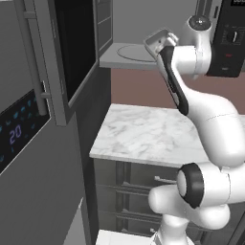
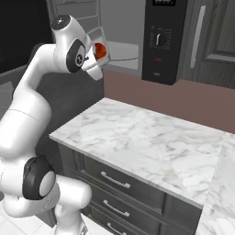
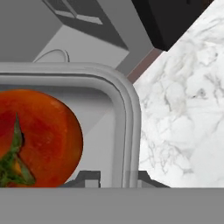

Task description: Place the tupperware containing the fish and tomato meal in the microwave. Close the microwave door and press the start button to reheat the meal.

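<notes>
Red-orange tomato (image 3: 37, 138), grey-white tupperware (image 3: 124, 109), white-veined marble counter (image 2: 151, 142).

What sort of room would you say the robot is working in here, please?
Most likely a home kitchen: a marble counter over drawers, an open microwave mounted above it, and a fridge with blue digits. The hand grips a tupperware holding a tomato.

The round red-orange tomato (image 3: 37, 138) in the translucent grey-white rectangular tupperware (image 3: 124, 113) is cut off by the hand view's left edge.
</notes>
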